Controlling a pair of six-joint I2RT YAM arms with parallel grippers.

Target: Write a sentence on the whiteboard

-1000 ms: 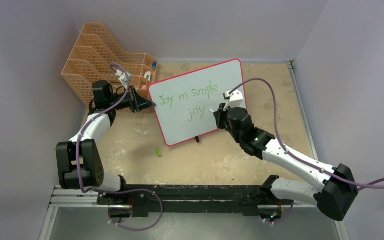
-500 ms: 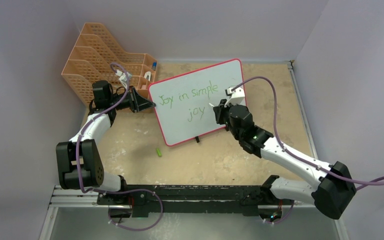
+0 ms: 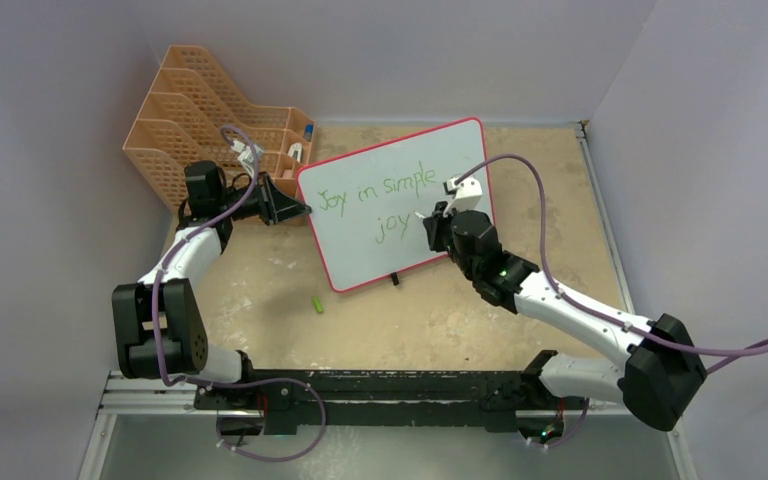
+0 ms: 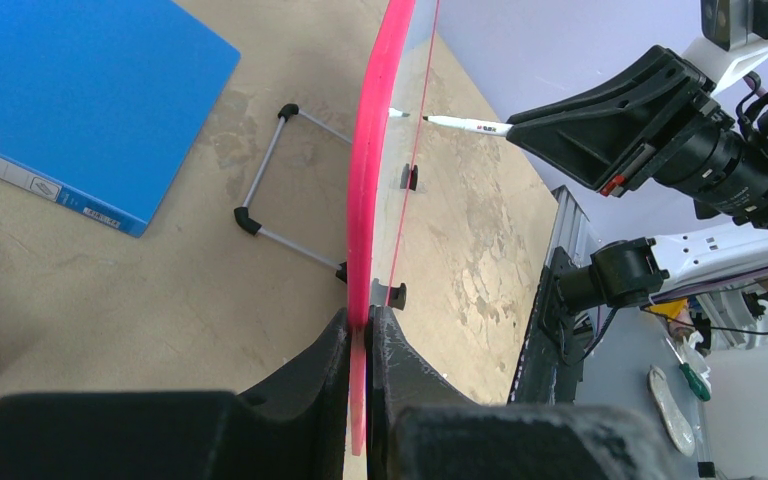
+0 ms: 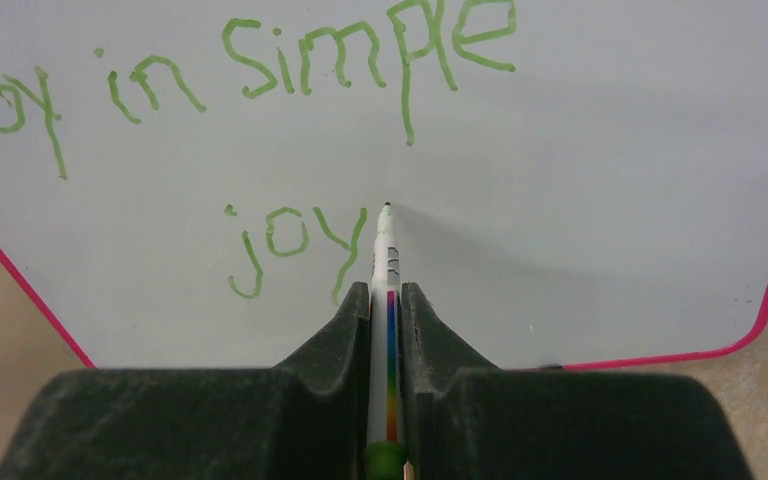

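The whiteboard (image 3: 450, 160) stands tilted on the table, white with a pink-red frame (image 4: 375, 130). The sentence (image 3: 378, 190) on it is in green and reads "Joy in simple" with "joy" below (image 5: 325, 65). My left gripper (image 3: 298, 207) is shut on the board's left edge (image 4: 360, 325). My right gripper (image 3: 430, 220) is shut on a white marker (image 5: 384, 250) with a rainbow stripe. The marker's tip sits at the board just to the upper right of the last "y". I cannot tell whether it touches. The marker (image 4: 465, 125) also shows side-on.
Orange file racks (image 3: 200, 110) stand at the back left, behind my left arm. A small green cap (image 3: 317, 303) lies on the table in front of the board. A blue folder (image 4: 70, 100) lies behind the board, beside its wire stand (image 4: 270, 180).
My right gripper has moved the marker tip slightly up and left, close beside the "y" of "joy". The writing and my left gripper are unchanged.
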